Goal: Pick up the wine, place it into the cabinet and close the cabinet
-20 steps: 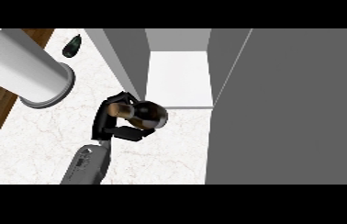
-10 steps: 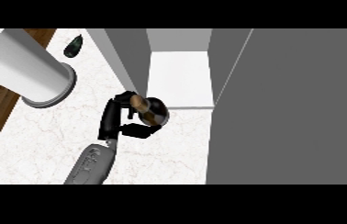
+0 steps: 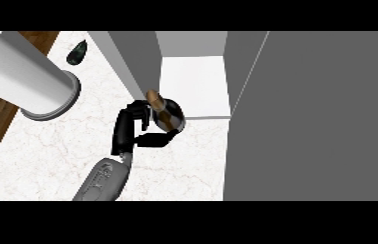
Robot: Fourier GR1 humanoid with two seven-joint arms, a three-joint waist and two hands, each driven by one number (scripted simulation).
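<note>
Wine at the cabinet front lip, white floor open beyond, grey walls close either side. Dark bottle, brown top; hand curled round it.

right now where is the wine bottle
In the head view the wine bottle sits near the middle, held in the left hand just at the front edge of the open cabinet, right of the large grey cylinder.

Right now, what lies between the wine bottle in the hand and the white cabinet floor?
Nothing. In the head view the wine bottle, held by the left hand, sits at the front edge of the cabinet floor, beside the cabinet's grey side wall.
</note>
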